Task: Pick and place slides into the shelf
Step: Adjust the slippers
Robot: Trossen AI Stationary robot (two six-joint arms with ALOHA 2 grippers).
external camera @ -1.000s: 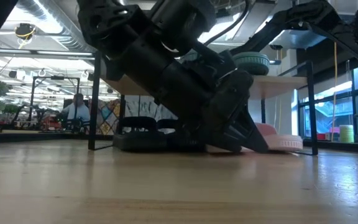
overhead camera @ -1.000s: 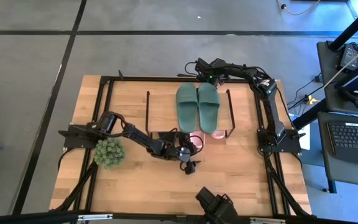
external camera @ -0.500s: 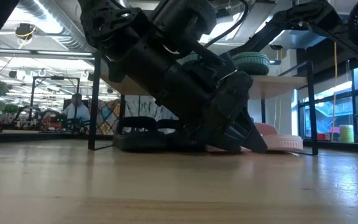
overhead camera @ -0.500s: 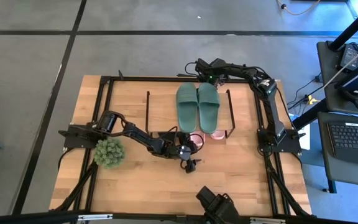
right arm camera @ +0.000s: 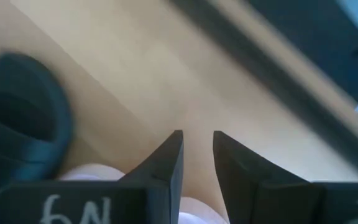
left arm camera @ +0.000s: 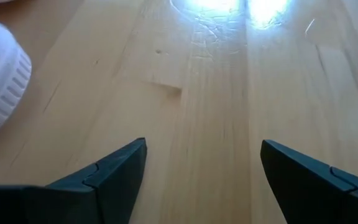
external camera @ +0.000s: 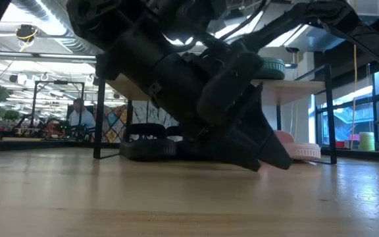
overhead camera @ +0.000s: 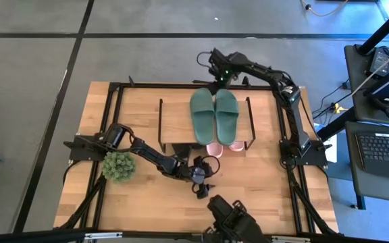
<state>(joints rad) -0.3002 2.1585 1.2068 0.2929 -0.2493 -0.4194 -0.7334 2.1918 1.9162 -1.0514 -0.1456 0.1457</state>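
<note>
Wooden table (overhead camera: pixel 140 196): your left gripper (overhead camera: pixel 198 181), fingers apart and empty, sits just in front of the pink slides (overhead camera: pixel 223 148); right gripper (overhead camera: pixel 216 67) almost closed behind the shelf (overhead camera: pixel 177 115).

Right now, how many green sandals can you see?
2: the left green sandal and the right green sandal lie side by side on top of the small shelf. None look hidden.

I see the wooden table (overhead camera: pixel 255 179) carrying the shelf (overhead camera: pixel 174 118), a small plant (overhead camera: pixel 119 165), and black (external camera: pixel 147 149) and pink slides (overhead camera: pixel 223 148) under the shelf; green slides (overhead camera: pixel 214 115) lie on its top.
</note>
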